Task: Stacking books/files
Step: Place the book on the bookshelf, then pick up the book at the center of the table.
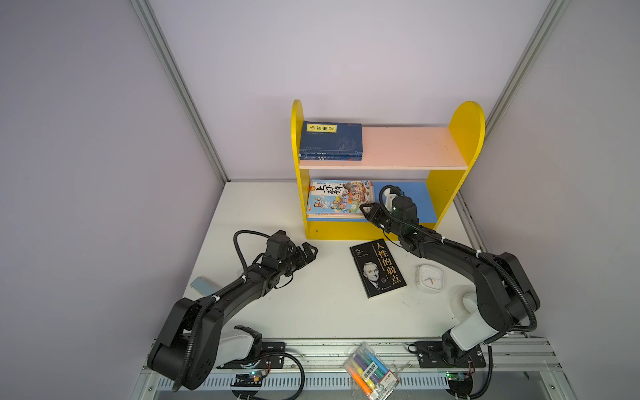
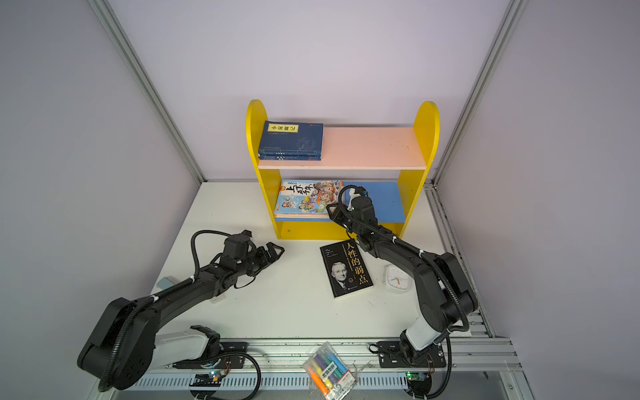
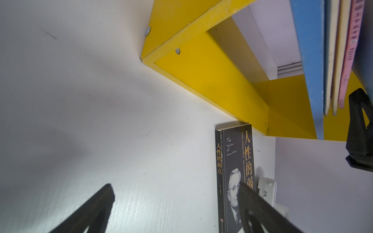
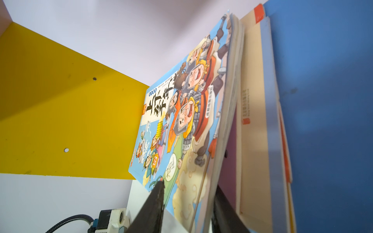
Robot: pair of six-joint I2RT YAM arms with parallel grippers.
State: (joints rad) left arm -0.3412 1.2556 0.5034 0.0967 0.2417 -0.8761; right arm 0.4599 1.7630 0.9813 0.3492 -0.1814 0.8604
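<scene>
The blue cartoon book (image 1: 337,199) lies atop the pile (image 1: 332,217) at the left of the lower shelf (image 1: 426,201), so placing looks to be the step in hand; the right gripper (image 1: 366,212) straddles its near right corner, pinching or merely bracketing I cannot tell; the left gripper (image 1: 307,254) hangs spread wide, empty; next calls for backing out without dragging the cover, then fetching the black portrait book (image 1: 377,268), flat on the scuffed white table (image 1: 277,311); plain pale walls (image 1: 104,138) enclose all.

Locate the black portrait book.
In both top views the black portrait book lies flat on the table, just in front of the yellow shelf, white clock on its right.
</scene>
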